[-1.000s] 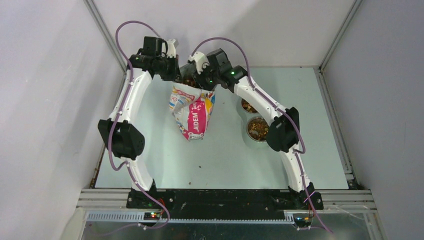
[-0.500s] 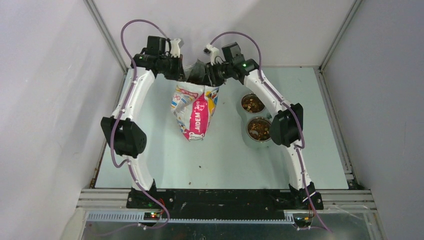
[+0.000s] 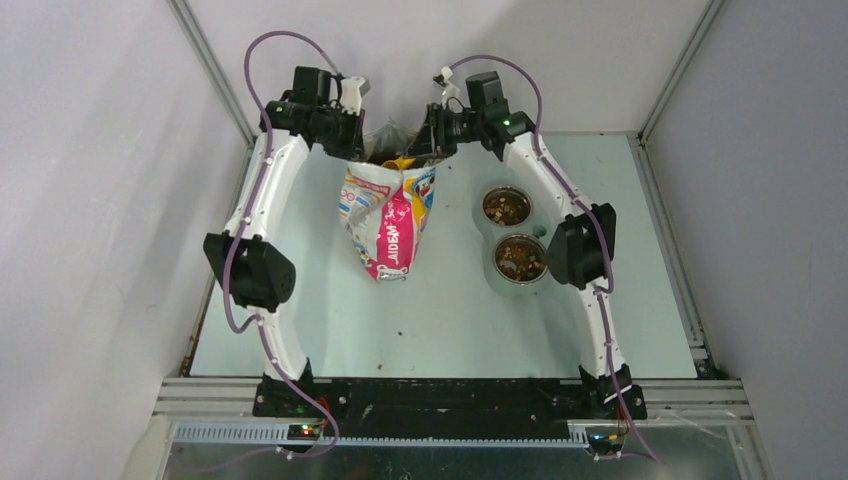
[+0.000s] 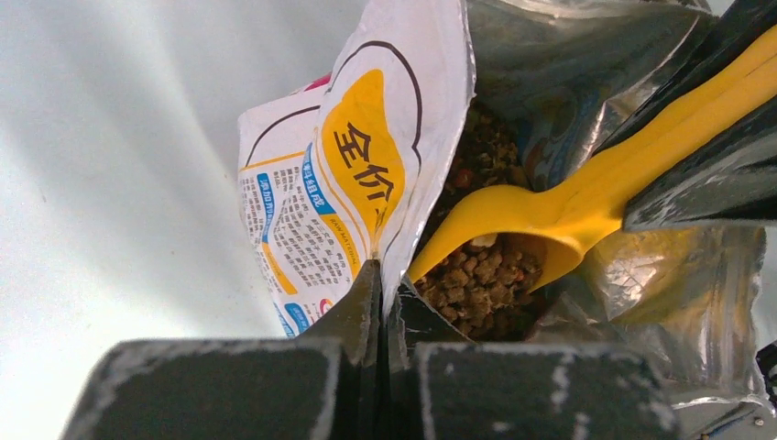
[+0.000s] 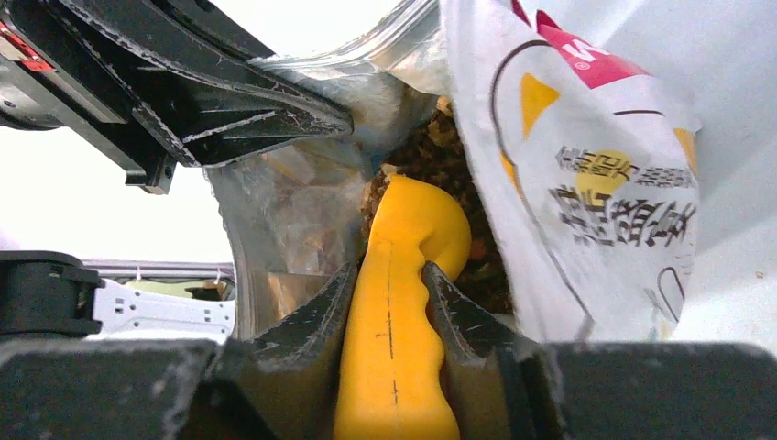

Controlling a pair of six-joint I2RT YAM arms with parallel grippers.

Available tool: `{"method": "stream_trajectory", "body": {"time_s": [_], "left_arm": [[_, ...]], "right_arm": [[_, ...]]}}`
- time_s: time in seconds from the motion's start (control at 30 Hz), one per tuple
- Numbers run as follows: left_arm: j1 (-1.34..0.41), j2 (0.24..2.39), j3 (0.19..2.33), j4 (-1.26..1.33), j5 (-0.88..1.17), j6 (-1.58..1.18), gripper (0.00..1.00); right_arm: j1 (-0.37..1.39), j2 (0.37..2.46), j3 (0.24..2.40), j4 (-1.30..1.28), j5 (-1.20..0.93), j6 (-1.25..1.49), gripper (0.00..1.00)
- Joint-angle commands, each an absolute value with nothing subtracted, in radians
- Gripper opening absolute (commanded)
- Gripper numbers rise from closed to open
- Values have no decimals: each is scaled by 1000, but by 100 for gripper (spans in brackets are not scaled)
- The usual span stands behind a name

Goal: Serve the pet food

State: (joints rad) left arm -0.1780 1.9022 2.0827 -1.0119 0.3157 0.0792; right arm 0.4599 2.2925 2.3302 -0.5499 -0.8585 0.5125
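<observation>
The printed pet-food bag (image 3: 388, 215) stands open at the back of the table. My left gripper (image 3: 362, 150) (image 4: 383, 275) is shut on the bag's rim (image 4: 394, 238), holding the mouth open. My right gripper (image 3: 428, 140) (image 5: 389, 275) is shut on the handle of a yellow scoop (image 5: 394, 321). The scoop's bowl (image 4: 495, 229) sits inside the bag, filled with brown pet food (image 4: 476, 275). More pet food (image 5: 431, 156) lies deeper in the bag around the scoop.
Two metal bowls (image 3: 506, 207) (image 3: 519, 258) holding kibble stand right of the bag, beside the right arm. A few stray pellets (image 3: 401, 327) lie on the table in front. Enclosure walls close in behind and at both sides.
My right arm has risen a little, fully uncovering both bowls. The scoop now shows at the bag's mouth. The left gripper has kept its hold on the rim.
</observation>
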Motion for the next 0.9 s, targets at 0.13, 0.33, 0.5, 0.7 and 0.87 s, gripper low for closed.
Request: {"method": "stream_trajectory", "body": {"time_s": [0.13,0.33,0.5,0.7,0.87], "left_arm": [[-164,1924,2243,-995,287,172,0],[-165,1909,2232,-998,288,175,0],[-182,1882,2200,-1008,272,212,0],[-207,1871,2187,-1020,260,240,0],[-207,1870,2204,-1018,236,248,0]], "right_arm": [[382,2262,2379,-486,-908,610,0],[353,2257,2355,-377,-991,703,0],[324,2251,2328,-322,-1032,775,0],[306,2247,2282,-238,-1056,879,0],[292,2235,2288,-268,-1019,852,0]]}}
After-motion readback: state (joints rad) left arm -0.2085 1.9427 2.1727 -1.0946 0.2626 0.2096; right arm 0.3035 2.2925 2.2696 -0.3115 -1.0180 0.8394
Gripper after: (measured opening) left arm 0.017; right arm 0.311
